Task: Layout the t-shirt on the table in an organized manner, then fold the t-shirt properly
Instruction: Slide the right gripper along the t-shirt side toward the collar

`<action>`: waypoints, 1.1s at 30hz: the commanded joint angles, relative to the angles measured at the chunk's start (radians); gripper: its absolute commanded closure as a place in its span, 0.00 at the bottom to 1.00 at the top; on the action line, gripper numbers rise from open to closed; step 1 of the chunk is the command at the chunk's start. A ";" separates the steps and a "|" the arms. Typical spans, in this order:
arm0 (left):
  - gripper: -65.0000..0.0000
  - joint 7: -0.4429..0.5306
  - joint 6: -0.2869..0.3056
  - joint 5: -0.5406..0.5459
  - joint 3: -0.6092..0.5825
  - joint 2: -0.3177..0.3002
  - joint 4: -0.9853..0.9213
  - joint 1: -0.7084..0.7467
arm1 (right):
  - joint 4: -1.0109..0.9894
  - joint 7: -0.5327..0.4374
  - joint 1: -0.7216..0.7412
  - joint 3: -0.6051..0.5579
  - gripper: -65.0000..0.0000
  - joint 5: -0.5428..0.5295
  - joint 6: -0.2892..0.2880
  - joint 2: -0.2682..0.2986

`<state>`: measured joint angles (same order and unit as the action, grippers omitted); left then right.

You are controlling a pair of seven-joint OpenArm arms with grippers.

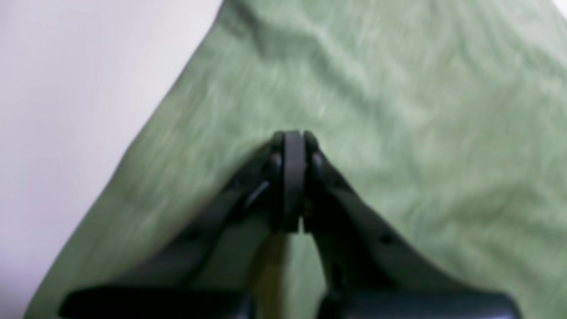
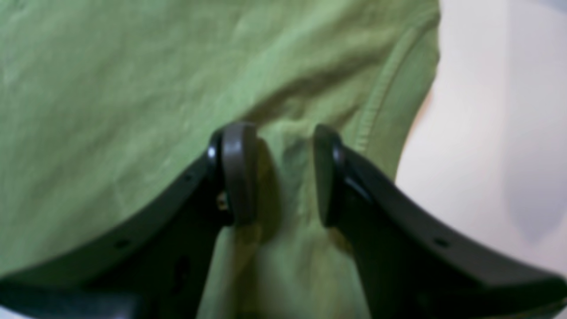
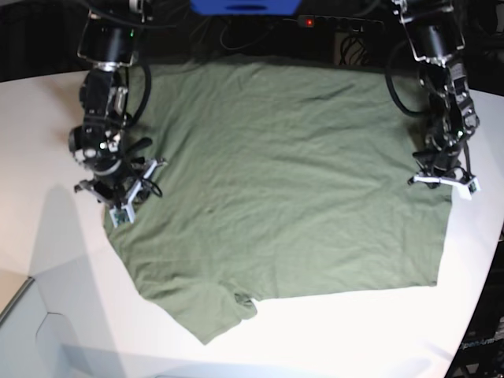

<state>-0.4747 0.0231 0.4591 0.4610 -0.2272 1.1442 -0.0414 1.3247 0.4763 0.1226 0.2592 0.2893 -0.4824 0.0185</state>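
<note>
The olive-green t-shirt (image 3: 276,173) lies spread nearly flat on the white table (image 3: 378,331), with a sleeve pointing to the near edge. My left gripper (image 3: 442,179) hovers over the shirt's right border. In the left wrist view its pads (image 1: 294,135) are pressed together over the t-shirt (image 1: 398,110); no cloth shows between them. My right gripper (image 3: 126,197) sits at the shirt's left border. In the right wrist view it (image 2: 283,133) stands open, a raised ridge of t-shirt (image 2: 133,88) between the fingers, beside a stitched hem and bare table (image 2: 487,110).
A black power strip (image 3: 331,22) with a red light and cables run along the back edge. The table's curved edge (image 3: 480,268) lies just right of the left gripper. A grey panel (image 3: 31,331) sits at the lower left corner.
</note>
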 commanded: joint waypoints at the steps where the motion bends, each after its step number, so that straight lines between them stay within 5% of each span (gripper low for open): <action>1: 1.00 -0.055 -0.016 -0.010 -0.001 -0.005 -0.043 -0.016 | -0.024 -0.008 0.041 0.001 0.67 0.003 -0.003 0.011; 5: 1.00 -0.045 -0.016 -0.010 -0.001 -0.028 -0.160 -0.094 | -0.144 -0.008 0.117 -0.001 0.67 0.003 -0.003 0.033; 9: 1.00 0.070 -0.016 -0.012 -0.003 -0.045 -0.246 -0.156 | -0.251 -0.018 0.200 -0.001 0.67 0.003 -0.003 0.053; 15: 1.00 0.159 -0.016 -0.004 -0.133 -0.116 -0.347 -0.271 | -0.316 -0.129 0.274 0.002 0.67 0.004 0.000 0.057; 24: 1.00 -0.029 -0.016 -0.003 -0.041 -0.100 -0.040 -0.209 | 0.082 -0.126 0.121 0.004 0.67 0.004 0.000 0.051; 29: 1.00 -0.169 -0.016 -0.003 0.086 -0.028 0.231 -0.050 | 0.290 -0.080 -0.056 0.004 0.67 0.004 -0.002 -0.002; 33: 1.00 -0.178 -0.016 -0.004 0.141 0.012 0.297 0.074 | 0.336 -0.077 -0.163 0.001 0.67 0.003 -0.005 -0.038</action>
<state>-0.6781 0.0036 0.4480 0.5987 -0.1986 1.4189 0.0559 1.6432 0.4202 -0.0513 0.2607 0.3016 -0.4938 -0.0200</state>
